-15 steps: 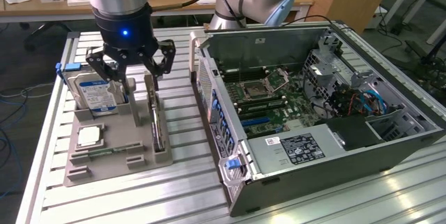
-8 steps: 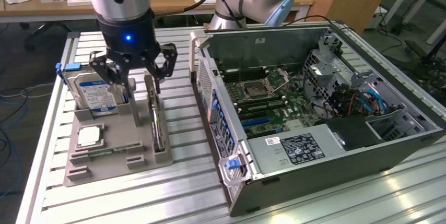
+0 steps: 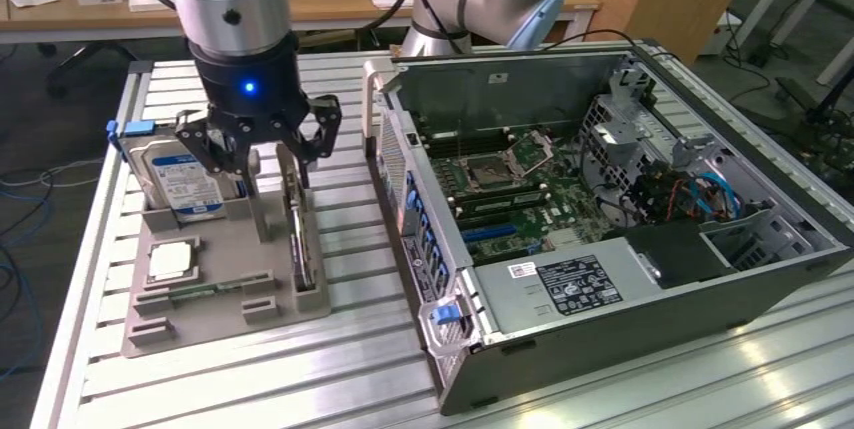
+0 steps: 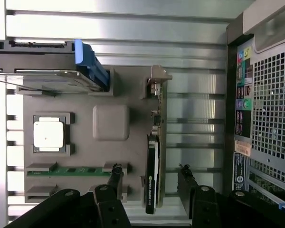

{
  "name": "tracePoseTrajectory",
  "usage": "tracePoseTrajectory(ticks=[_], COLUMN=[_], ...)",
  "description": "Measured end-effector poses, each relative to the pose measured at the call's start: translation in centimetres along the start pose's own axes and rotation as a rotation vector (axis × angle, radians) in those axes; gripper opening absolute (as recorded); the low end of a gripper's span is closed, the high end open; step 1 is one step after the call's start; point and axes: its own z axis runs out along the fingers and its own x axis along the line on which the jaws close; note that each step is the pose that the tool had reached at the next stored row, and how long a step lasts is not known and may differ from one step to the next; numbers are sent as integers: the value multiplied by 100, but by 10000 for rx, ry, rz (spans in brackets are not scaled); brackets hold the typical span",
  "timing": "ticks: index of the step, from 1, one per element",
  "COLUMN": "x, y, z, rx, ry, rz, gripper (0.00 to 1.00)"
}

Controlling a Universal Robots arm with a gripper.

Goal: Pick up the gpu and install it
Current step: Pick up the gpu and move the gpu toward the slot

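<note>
**Gripper** [image 3: 267, 156] [image 4: 149, 170]: fingers spread wide, holding nothing. One finger stands on each side of the gpu with a gap on both sides.

**Gpu** [image 3: 296, 224] [image 4: 154, 142]: upright on its edge in a slot of the grey holder tray [image 3: 234, 249] [image 4: 133, 95], on the tray's side nearest the computer case [image 3: 641, 329].

**Same tray:** hard drive [image 3: 187, 181] [image 4: 61, 78] standing at the far end, and processor chip [image 3: 171, 261] [image 4: 48, 134] lying flat.

**Case:** lying open at the exterior view's right on the slatted metal table [image 3: 334, 379].

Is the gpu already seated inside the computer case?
No, the gpu stands on edge in the gray holder outside the computer case, with the open gripper straddling it.
</note>
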Motion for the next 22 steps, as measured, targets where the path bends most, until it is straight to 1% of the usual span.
tracePoseTrajectory(ticks=[11,22], x=[-41,-56], y=[-43,-55], z=[125,236], rx=[0,-1], ry=[0,0], rz=[1,1], gripper=[59,59])
